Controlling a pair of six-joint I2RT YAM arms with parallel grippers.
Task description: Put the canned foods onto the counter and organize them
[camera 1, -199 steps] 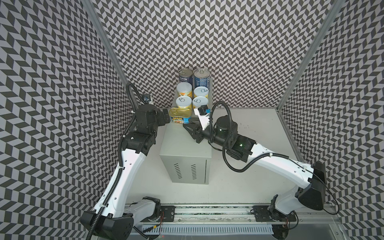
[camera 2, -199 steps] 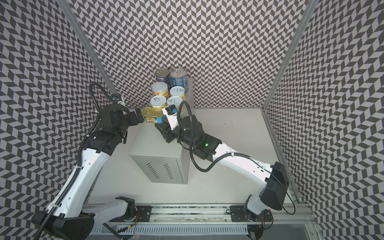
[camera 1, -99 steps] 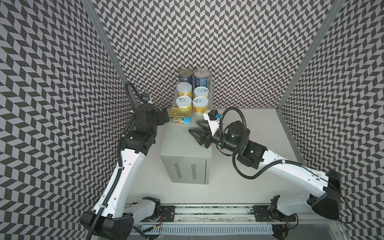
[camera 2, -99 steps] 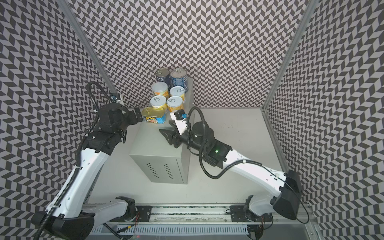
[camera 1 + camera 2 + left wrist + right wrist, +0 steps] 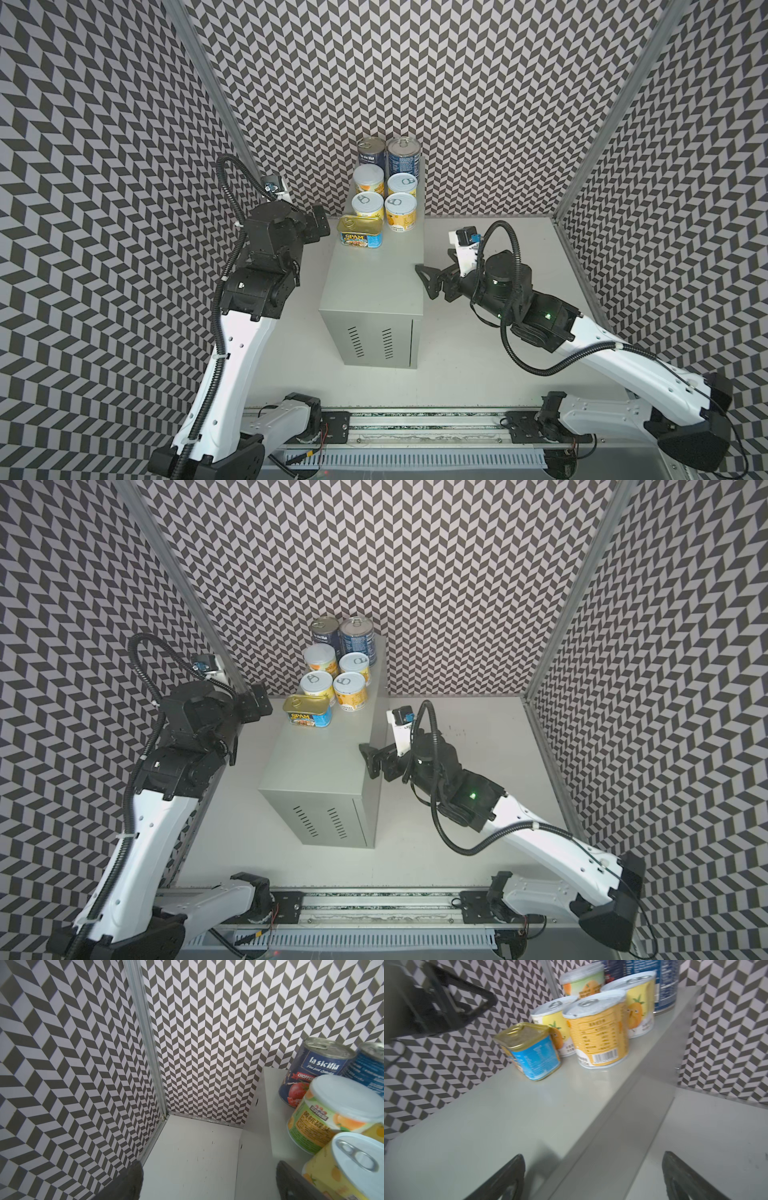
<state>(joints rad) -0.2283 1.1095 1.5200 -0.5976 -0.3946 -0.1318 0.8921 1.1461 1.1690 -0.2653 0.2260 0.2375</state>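
In both top views, the left arm is reaching up with its elbow bent. The left gripper is hanging beside the SPAM tin on the counter. The right gripper is hovering at the counter's right edge.

In the left wrist view, the fingers are standing wide apart and empty beside the fruit cans.

In the right wrist view, the jaws are gaping empty and straddling the counter's edge. They are facing the canned foods clustered at the far end.

Both top views look steeply down from above the near edge, sharing the whole scene. The left wrist camera, close at the far left of the counter, faces the far wall; the right one looks across its top from the right. Both show the canned foods.
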